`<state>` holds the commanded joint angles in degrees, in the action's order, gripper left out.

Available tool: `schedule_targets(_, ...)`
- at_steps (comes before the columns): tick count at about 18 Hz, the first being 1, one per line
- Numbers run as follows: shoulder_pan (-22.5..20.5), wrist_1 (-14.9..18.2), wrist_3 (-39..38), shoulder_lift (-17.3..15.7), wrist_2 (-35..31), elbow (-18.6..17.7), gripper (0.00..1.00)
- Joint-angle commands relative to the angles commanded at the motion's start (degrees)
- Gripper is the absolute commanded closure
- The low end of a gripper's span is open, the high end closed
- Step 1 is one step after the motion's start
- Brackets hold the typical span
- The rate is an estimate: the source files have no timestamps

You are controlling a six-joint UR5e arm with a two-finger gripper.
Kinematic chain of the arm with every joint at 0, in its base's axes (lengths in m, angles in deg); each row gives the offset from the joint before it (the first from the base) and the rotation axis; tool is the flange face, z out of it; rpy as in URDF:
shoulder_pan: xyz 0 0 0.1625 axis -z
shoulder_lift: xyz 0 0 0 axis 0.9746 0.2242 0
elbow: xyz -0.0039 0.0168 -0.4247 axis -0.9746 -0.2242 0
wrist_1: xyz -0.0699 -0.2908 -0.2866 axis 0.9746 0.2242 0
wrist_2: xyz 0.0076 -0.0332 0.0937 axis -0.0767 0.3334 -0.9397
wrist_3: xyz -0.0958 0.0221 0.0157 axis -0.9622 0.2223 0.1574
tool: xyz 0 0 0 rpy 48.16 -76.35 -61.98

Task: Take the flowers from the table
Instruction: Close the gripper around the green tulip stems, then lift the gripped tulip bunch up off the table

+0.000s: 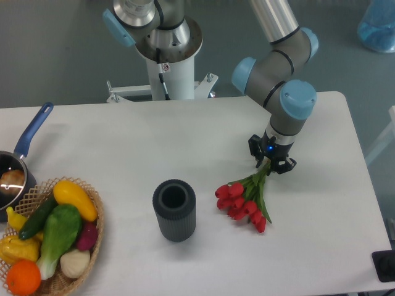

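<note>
The flowers (pixel 242 200), red tulip buds with green leaves and thin stems, lie on the white table (pixel 123 142) right of centre, with the buds pointing to the lower left. The stems run up and to the right into my gripper (pixel 271 163). It points straight down at the stem ends, and its two dark fingers are drawn in against them. The stem tips are hidden under the gripper body. The bunch still rests on the tabletop.
A dark grey ribbed vase (pixel 174 209) stands upright left of the buds. A wicker basket (pixel 94 206) of vegetables sits at the front left, with a blue-handled pot (pixel 21 154) behind it. The arm's base (pixel 166 55) is at the back edge.
</note>
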<state>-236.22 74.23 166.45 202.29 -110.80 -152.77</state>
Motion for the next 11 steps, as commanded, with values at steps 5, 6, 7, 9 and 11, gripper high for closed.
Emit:
schedule_targets(5,0.09,0.09,-1.4,0.0,0.0,0.61,0.91)
schedule_targets(6,0.09,0.09,-1.58,0.0,0.0,0.7,0.91)
schedule_targets(7,0.09,0.09,-1.58,0.0,0.0,0.96,0.91)
schedule_targets(9,0.0,0.17,-1.58,-0.17,0.0,1.4,0.91)
schedule_targets(11,-0.09,0.17,-1.5,-0.44,0.0,2.1,0.91)
